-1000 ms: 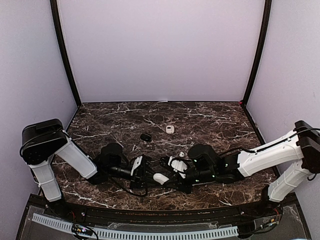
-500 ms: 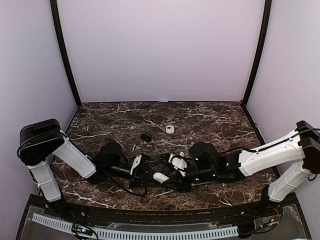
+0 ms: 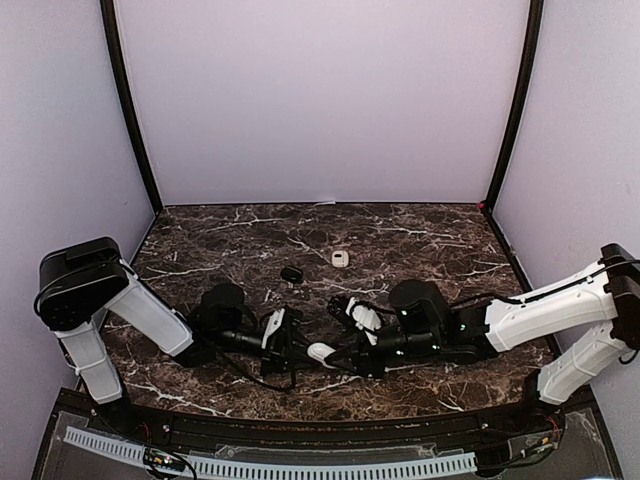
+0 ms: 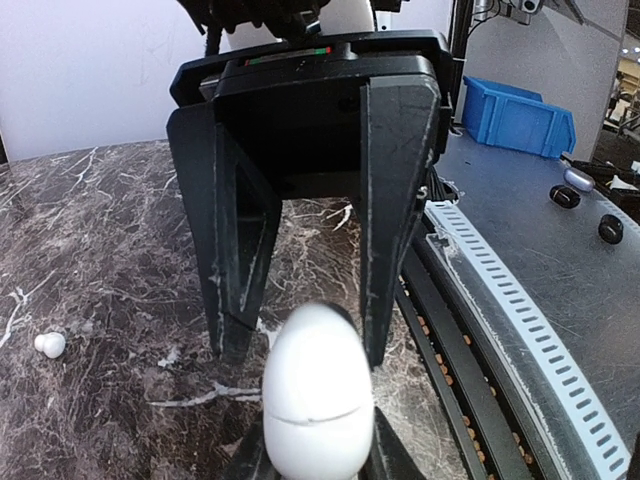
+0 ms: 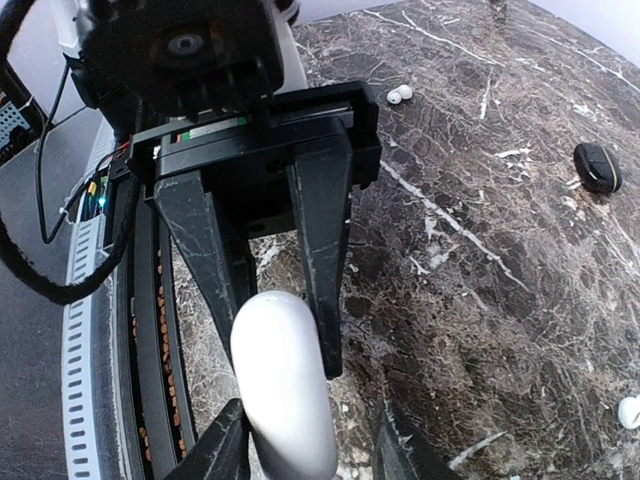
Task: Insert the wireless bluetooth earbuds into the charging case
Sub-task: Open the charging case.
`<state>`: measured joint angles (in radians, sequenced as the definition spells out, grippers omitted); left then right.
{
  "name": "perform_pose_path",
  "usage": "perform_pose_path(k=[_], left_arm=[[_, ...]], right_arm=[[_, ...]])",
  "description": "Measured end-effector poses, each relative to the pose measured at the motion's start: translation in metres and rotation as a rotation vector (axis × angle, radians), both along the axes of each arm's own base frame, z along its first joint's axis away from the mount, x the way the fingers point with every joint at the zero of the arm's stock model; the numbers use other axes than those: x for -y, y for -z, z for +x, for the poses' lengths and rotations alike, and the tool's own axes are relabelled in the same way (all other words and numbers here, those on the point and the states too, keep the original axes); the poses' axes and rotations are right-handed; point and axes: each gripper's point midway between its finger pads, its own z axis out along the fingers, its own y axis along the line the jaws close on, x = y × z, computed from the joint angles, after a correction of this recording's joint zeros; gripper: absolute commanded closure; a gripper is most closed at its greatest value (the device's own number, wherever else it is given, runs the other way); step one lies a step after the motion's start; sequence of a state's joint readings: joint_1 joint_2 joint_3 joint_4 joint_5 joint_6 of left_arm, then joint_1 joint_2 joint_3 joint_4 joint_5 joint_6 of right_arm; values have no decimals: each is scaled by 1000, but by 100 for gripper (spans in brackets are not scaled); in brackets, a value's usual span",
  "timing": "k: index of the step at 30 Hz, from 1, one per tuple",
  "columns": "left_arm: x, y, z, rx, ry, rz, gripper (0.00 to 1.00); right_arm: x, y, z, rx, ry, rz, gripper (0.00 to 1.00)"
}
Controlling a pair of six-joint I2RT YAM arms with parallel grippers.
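Clamping the white charging case (image 4: 316, 400) at one end, the left gripper (image 3: 302, 349) lies low over the near part of the marble table (image 3: 430, 240). Its jaws are pinched tighter than they were a second ago. The case is egg-shaped and looks closed along a thin seam.

Facing it nose to nose, the right gripper (image 4: 304, 352) has let its jaws out wider than a second ago. Its fingers stand on either side of the case's other end. The right wrist view shows a gap between one finger and the case, so this gripper is released rather than grasping. The right wrist has also drawn back a little toward the right, while the case and the left arm sit about where they were.

Just beyond the grippers, one white earbud (image 4: 50, 345) lies on the marble, outside the case and apart from it. The right wrist view shows a single earbud lying on the table past the left gripper.

Farther back rests a small black case (image 3: 291, 273). Beyond it is a small white object (image 3: 341, 258), too small to name. Both are unmoved.
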<state>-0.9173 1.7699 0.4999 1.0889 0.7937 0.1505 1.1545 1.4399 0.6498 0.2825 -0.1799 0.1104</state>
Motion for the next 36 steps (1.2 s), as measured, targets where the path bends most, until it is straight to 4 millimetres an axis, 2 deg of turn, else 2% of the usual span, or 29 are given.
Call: perform_pose_path(k=[7,12,24,36], left_arm=[[1,2,-2,-7,6,9,85],[1,2,-1,-8,5,10,84],[3,0,0,-18,5,13,83],[3,1,-1,-36,11,19,83]], right_arm=[[19,-8,21,2,90,43,61],[19,-8,21,-1,91,43,59],[20,-9,22,5,91,46,36],[25,-18,13,26,46,79,11]])
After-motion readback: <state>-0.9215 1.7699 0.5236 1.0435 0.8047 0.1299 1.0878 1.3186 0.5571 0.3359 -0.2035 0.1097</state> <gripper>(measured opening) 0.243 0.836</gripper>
